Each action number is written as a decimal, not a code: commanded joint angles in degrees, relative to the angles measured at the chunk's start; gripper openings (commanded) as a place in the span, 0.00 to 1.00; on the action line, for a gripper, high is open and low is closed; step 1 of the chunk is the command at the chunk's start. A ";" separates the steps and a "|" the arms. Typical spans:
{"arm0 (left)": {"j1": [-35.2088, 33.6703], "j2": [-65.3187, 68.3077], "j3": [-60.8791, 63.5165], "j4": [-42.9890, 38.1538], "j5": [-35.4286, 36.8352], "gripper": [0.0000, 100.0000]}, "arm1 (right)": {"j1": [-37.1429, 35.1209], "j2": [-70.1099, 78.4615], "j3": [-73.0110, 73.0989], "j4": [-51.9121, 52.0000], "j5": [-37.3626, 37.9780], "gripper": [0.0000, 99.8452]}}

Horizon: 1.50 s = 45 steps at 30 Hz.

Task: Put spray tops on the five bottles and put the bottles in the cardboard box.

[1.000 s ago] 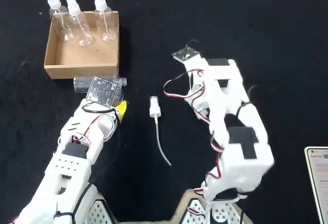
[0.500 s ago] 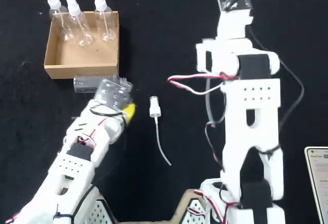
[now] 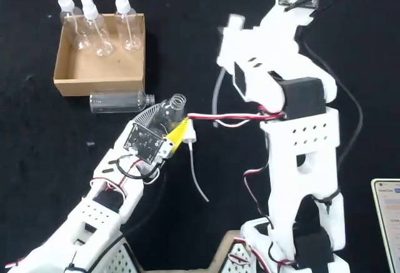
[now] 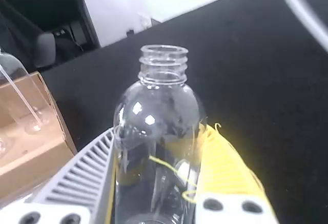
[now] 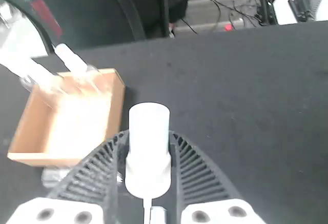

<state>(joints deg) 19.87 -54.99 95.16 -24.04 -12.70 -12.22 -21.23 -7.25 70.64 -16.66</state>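
Observation:
My left gripper [image 3: 170,118] is shut on a clear uncapped bottle [image 3: 171,107], held tilted above the table with its threaded neck [image 4: 163,62] up; grey and yellow fingers [image 4: 225,172] clamp its body [image 4: 159,131]. Raised high at the middle, my right gripper [image 3: 232,26] is shut on a white spray top [image 5: 148,147], whose tube [image 3: 216,95] hangs down. A second spray top [image 3: 188,137] lies on the cloth beside the held bottle. Another uncapped bottle [image 3: 119,102] lies against the cardboard box [image 3: 69,73]. Three capped bottles [image 3: 100,26] lean in the box's far side.
The table is covered in black cloth. A tablet-like screen [image 3: 387,217] lies at the right front edge. The box [image 5: 31,142] also shows in the right wrist view, far off. Chairs and cables stand beyond the table's back edge.
My left gripper lifted a bottle from beside the box and carried it toward the centre, neck up. The right arm rose from low over the table to high up with the spray top.

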 commanded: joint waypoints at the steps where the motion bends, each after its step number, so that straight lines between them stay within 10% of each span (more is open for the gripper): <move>1: 0.22 -0.97 1.54 -2.29 -0.09 0.03 | -3.16 -2.15 -3.65 -4.66 -1.67 0.01; 21: -0.48 -0.97 1.54 -2.64 0.44 0.03 | -8.35 -2.77 -1.63 -17.93 -1.23 0.01; 29: -1.01 -1.05 -0.04 -2.81 17.32 0.03 | -8.62 -11.65 10.15 -27.87 -1.23 0.01; 45: -0.57 -0.97 -0.48 -2.81 17.49 0.03 | -8.70 -14.99 27.03 -44.92 -1.32 0.01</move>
<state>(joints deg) 19.25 -54.99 95.25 -25.71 4.35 -20.22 -33.63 19.82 27.74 -17.54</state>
